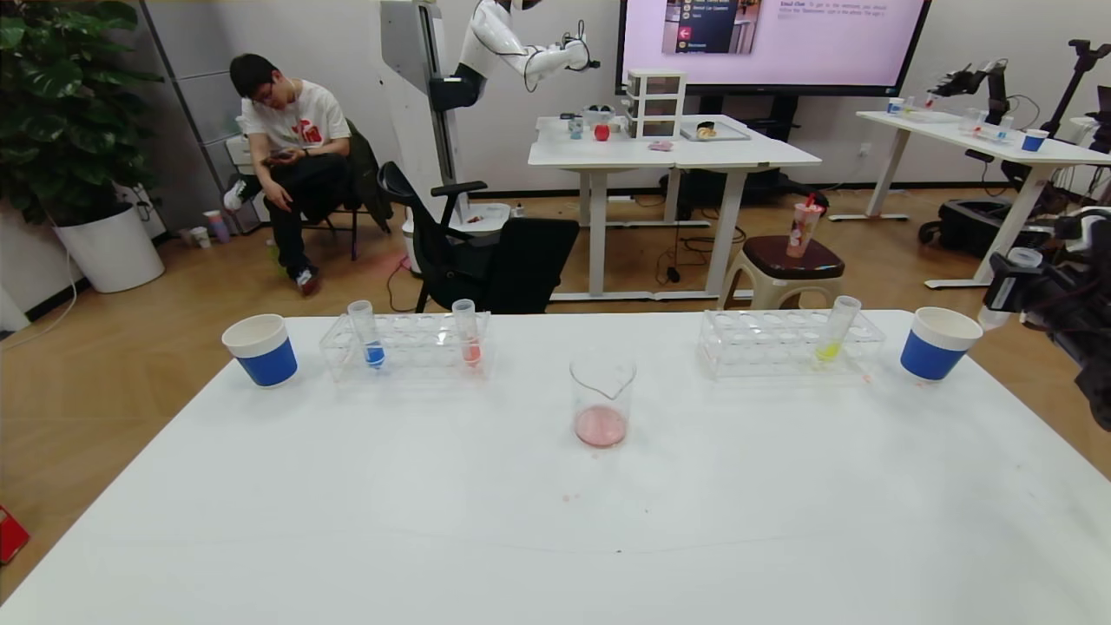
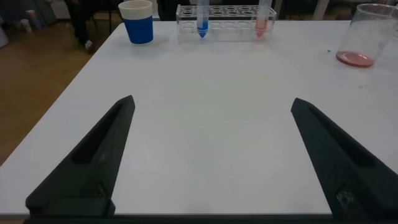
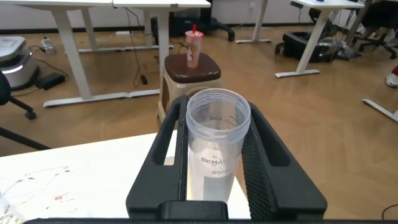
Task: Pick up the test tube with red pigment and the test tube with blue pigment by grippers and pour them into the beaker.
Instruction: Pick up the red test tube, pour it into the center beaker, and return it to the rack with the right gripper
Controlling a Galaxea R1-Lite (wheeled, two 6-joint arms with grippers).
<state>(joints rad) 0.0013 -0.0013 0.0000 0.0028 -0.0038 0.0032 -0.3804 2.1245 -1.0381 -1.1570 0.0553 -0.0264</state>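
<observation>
The test tube with blue pigment (image 1: 373,350) and the test tube with red pigment (image 1: 470,347) stand upright in the clear left rack (image 1: 417,351). They also show in the left wrist view, blue (image 2: 202,25) and red (image 2: 262,23). The beaker (image 1: 601,399) stands mid-table with a little red liquid; it also shows in the left wrist view (image 2: 360,37). My left gripper (image 2: 212,101) is open and empty, low over bare table, out of the head view. My right gripper (image 1: 1011,291) is shut on a clear, colourless tube (image 3: 214,143), held tilted beyond the table's right edge.
A blue-and-white paper cup (image 1: 260,350) stands left of the left rack. A second rack (image 1: 764,343) holds a yellow-liquid tube (image 1: 829,347), with another cup (image 1: 936,345) next to it. A stool with a drink (image 3: 193,68) stands behind the table.
</observation>
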